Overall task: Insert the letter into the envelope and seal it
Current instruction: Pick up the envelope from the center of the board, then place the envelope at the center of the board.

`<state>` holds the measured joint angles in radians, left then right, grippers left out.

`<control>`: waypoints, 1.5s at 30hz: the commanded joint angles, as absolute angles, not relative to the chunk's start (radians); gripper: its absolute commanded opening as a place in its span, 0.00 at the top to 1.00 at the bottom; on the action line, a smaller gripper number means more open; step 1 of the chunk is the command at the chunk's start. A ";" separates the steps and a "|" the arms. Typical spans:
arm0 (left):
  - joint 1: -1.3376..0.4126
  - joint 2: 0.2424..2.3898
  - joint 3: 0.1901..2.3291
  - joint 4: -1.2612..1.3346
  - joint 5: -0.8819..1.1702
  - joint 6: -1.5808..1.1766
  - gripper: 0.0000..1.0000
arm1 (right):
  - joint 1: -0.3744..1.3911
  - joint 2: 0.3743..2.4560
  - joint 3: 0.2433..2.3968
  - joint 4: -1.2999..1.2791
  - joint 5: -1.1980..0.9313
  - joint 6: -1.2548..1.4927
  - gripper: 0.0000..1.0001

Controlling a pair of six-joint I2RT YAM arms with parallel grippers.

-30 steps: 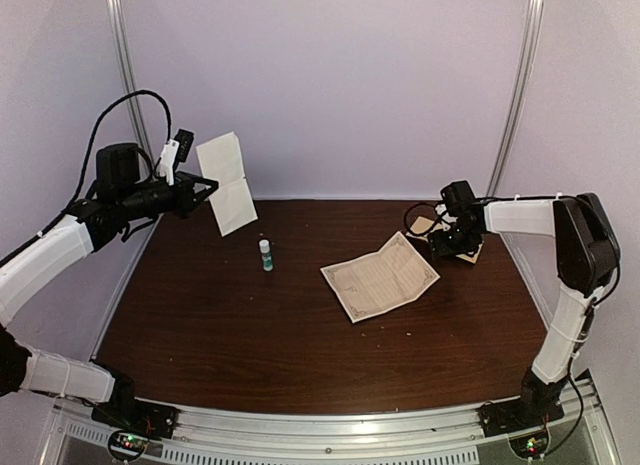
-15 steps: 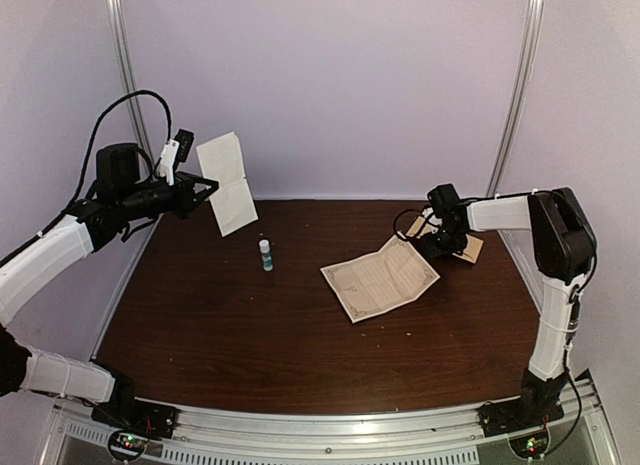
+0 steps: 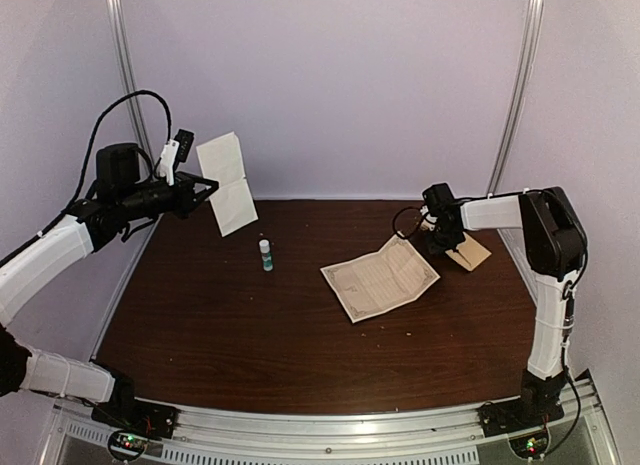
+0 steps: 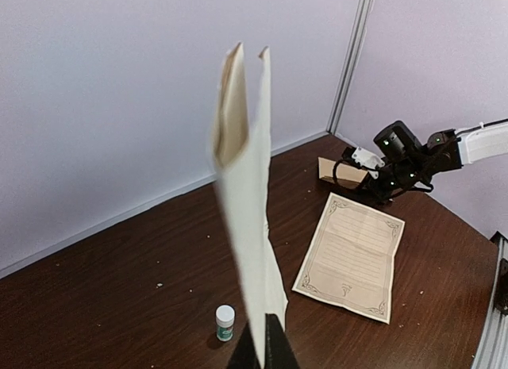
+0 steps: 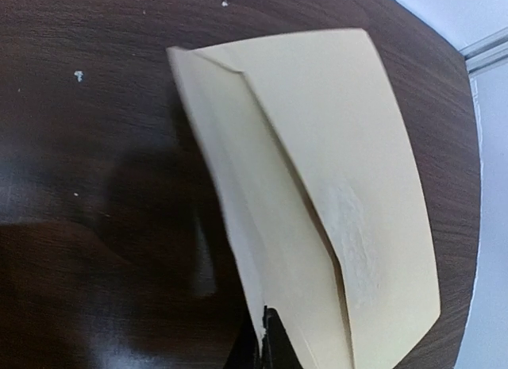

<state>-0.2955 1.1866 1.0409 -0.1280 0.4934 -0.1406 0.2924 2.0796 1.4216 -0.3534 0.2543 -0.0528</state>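
Note:
The letter (image 3: 380,277), a cream sheet with a dark ornate border, lies flat and unfolded at the table's middle right; the left wrist view shows it too (image 4: 353,254). Behind it, at the back right, lies the tan envelope (image 3: 470,251). My right gripper (image 3: 446,243) is low over the envelope's left end. In the right wrist view its tips (image 5: 264,339) are shut on the near edge of the envelope (image 5: 333,163), flap side up. My left gripper (image 3: 203,191) is raised at the back left, shut on a pale folded sheet (image 3: 228,180) that reaches above and below its tips.
A small white-capped bottle with a green label (image 3: 265,254) stands on the dark wooden table (image 3: 250,325), left of the letter. Pale walls and metal posts (image 3: 515,85) close off the back and sides. Small crumbs dot the tabletop.
My right gripper has slid left along the envelope and closed on its edge, leaving more of the envelope showing to the right. The left arm and its sheet have not moved.

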 commanded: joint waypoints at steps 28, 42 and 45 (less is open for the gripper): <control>-0.295 1.142 1.006 -0.063 0.452 -0.147 1.00 | 0.666 1.511 1.410 -1.268 0.109 0.556 1.00; -0.295 1.143 1.003 -0.053 0.486 -0.164 1.00 | 0.900 1.503 1.192 -0.874 -0.097 0.901 1.00; -0.295 1.135 1.003 -0.052 0.484 -0.164 1.00 | 0.930 1.541 1.211 -0.826 -0.067 0.942 1.00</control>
<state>-0.2955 1.1599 1.0119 -0.1059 0.4721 -0.1543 0.8970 1.5105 1.1984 -0.9901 -0.0631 0.8394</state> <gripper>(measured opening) 0.003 0.004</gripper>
